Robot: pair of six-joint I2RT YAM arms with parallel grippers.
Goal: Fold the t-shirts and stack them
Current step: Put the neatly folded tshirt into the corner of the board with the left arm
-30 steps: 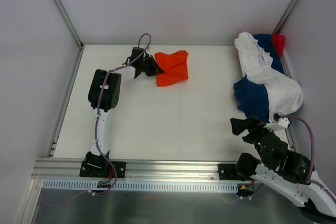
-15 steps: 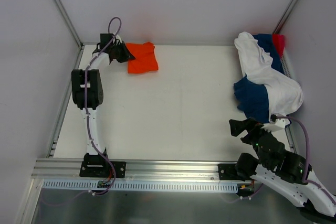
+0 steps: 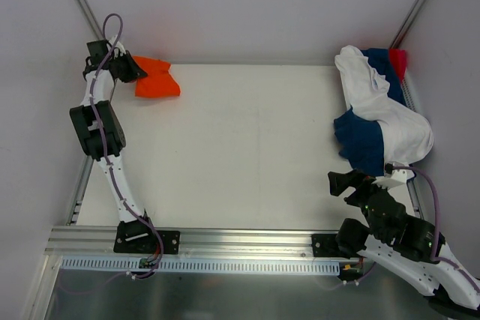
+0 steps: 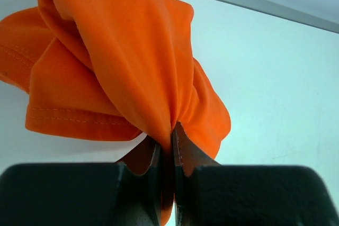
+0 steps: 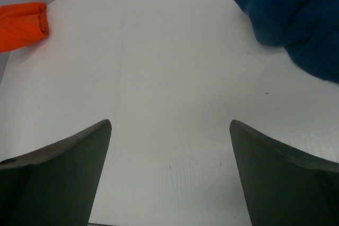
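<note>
The bright orange t-shirt (image 3: 157, 78) is bunched at the far left corner of the table. My left gripper (image 3: 132, 69) is shut on a fold of it; in the left wrist view the cloth (image 4: 122, 62) is pinched between the two fingers (image 4: 183, 152). The white t-shirt (image 3: 382, 106) lies over the navy blue one (image 3: 361, 142) in a heap at the far right, with the red-pink one (image 3: 398, 59) behind. My right gripper (image 3: 346, 182) is open and empty, well above the table near the front right; its view shows the navy shirt (image 5: 296, 19) and the orange shirt (image 5: 22, 25).
The white table (image 3: 247, 148) has metal frame posts at the back left (image 3: 82, 5) and back right (image 3: 420, 1) corners. White walls close the back and sides. A metal rail (image 3: 225, 241) runs along the near edge.
My left gripper has carried the orange shirt from the back middle leftward to the far left corner. The right arm and the heap have not moved.
</note>
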